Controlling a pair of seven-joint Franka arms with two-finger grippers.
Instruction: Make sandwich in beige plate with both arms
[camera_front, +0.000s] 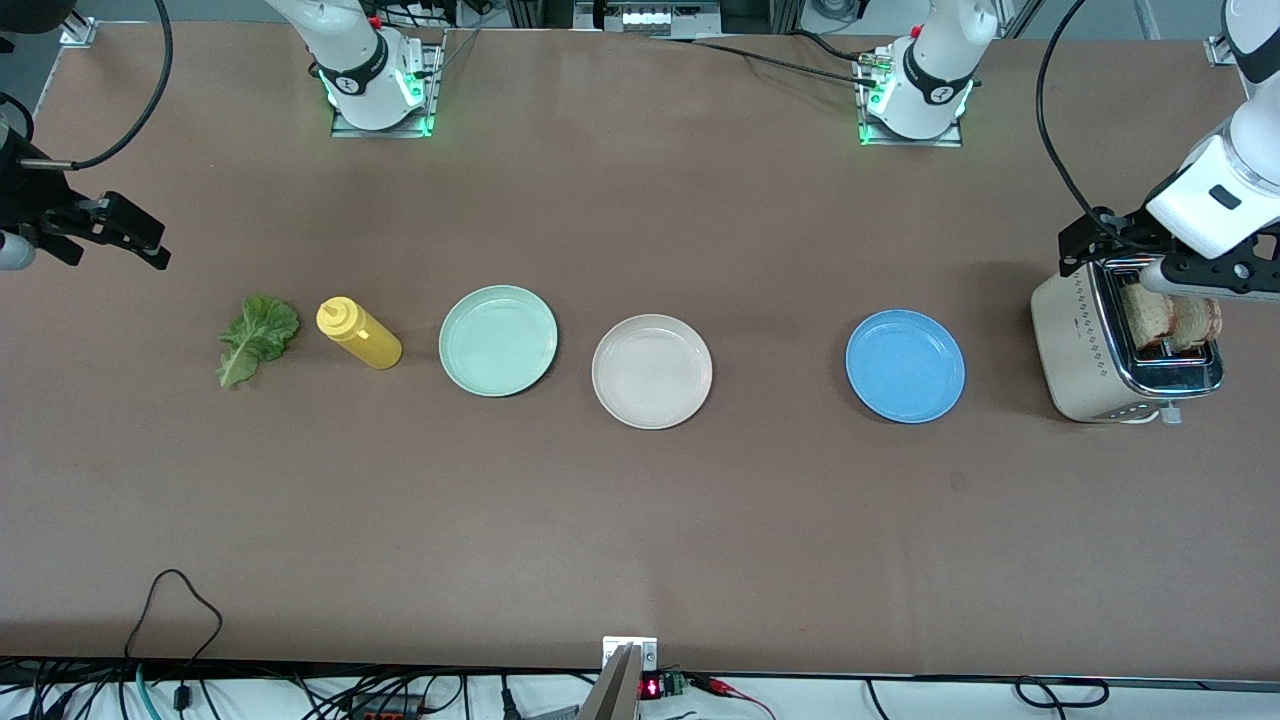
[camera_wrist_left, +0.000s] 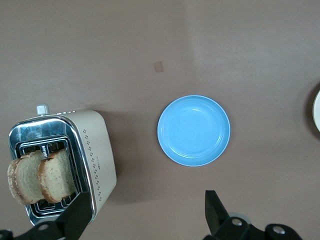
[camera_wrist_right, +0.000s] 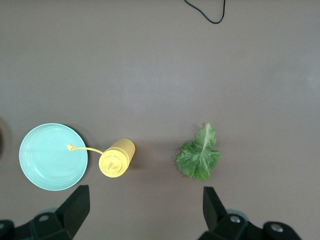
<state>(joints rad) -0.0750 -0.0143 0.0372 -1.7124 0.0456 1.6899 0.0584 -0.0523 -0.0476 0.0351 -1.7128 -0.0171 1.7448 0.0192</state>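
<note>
The left gripper (camera_front: 1150, 262) is hovering released over two toasted bread slices (camera_wrist_left: 42, 175); the right gripper (camera_front: 110, 235), released, is waiting. Slices standing close could be getting pinched together.

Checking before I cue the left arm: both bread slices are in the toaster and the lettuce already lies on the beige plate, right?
Not quite. The bread slices are in the toaster, but the lettuce lies on the table beside the yellow bottle; the front view shows the beige plate empty.

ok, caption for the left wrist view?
Open left gripper above toaster holding two bread slices, blue plate beside.
</note>
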